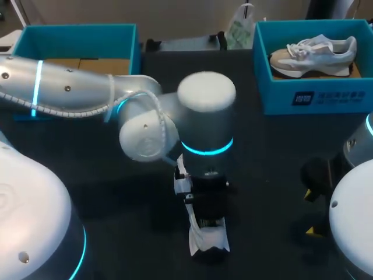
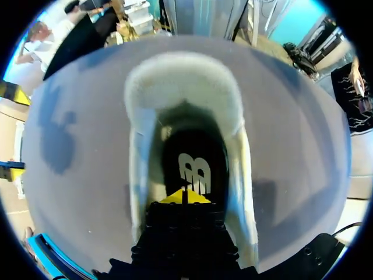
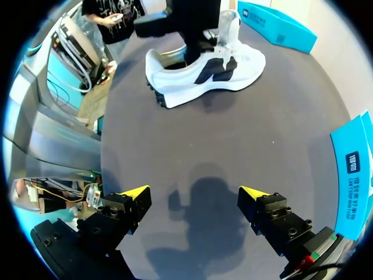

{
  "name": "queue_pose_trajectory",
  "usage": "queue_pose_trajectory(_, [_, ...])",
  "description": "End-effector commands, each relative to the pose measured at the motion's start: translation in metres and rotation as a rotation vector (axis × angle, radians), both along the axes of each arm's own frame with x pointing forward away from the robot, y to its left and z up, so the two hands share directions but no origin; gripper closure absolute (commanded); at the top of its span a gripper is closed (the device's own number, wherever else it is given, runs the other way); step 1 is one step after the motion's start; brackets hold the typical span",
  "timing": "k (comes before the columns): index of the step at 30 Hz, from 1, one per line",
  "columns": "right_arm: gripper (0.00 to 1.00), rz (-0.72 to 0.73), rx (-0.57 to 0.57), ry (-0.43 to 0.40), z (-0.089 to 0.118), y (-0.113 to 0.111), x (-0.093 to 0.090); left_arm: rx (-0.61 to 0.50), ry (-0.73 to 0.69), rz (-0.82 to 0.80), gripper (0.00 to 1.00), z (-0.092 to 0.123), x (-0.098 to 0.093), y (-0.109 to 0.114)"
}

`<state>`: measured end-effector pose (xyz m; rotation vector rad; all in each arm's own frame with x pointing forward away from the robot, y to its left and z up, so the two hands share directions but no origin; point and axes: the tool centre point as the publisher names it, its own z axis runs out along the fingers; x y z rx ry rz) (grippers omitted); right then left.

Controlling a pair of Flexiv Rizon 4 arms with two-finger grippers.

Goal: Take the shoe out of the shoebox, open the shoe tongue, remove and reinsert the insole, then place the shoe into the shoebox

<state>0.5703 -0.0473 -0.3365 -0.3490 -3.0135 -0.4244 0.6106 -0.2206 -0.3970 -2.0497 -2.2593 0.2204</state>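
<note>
A white shoe (image 1: 208, 239) with a dark side logo (image 3: 204, 70) stands on the black table near the front middle. My left arm reaches over from the left, and its gripper (image 2: 185, 196) is shut with its yellow tips down inside the shoe's opening, over the black insole (image 2: 193, 169). I cannot tell whether the tips pinch the insole. The shoe's padded heel collar (image 2: 183, 76) lies ahead of the fingers. My right gripper (image 1: 312, 213) (image 3: 195, 193) hangs open over bare table to the right of the shoe, holding nothing.
A blue shoebox (image 1: 315, 96) at the back right holds a second, beige and white shoe (image 1: 315, 52); its wall (image 3: 352, 175) is close beside my right gripper. Another blue box (image 1: 76, 41) (image 3: 280, 26) stands at the back left.
</note>
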Motion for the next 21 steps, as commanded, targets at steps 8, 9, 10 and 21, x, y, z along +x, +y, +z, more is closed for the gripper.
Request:
queue_pose_trajectory(8, [0.00, 0.000, 0.001, -0.003, 0.002, -0.001, -0.002, -0.094, 0.207, 0.011, 1.00, 0.029, -0.021, -0.012])
queue_pose_trajectory(9, [0.00, 0.000, 0.001, -0.003, 0.002, -0.001, -0.002, -0.095, 0.207, 0.007, 1.00, 0.030, -0.026, -0.014])
queue_pose_trajectory(10, [0.00, 0.000, 0.001, -0.003, 0.002, -0.001, -0.002, -0.100, 0.214, 0.003, 1.00, 0.030, -0.030, -0.015])
queue_pose_trajectory(21, [0.00, 0.000, 0.001, -0.003, 0.002, -0.001, -0.002, -0.087, 0.285, -0.021, 1.00, 0.022, -0.062, -0.022])
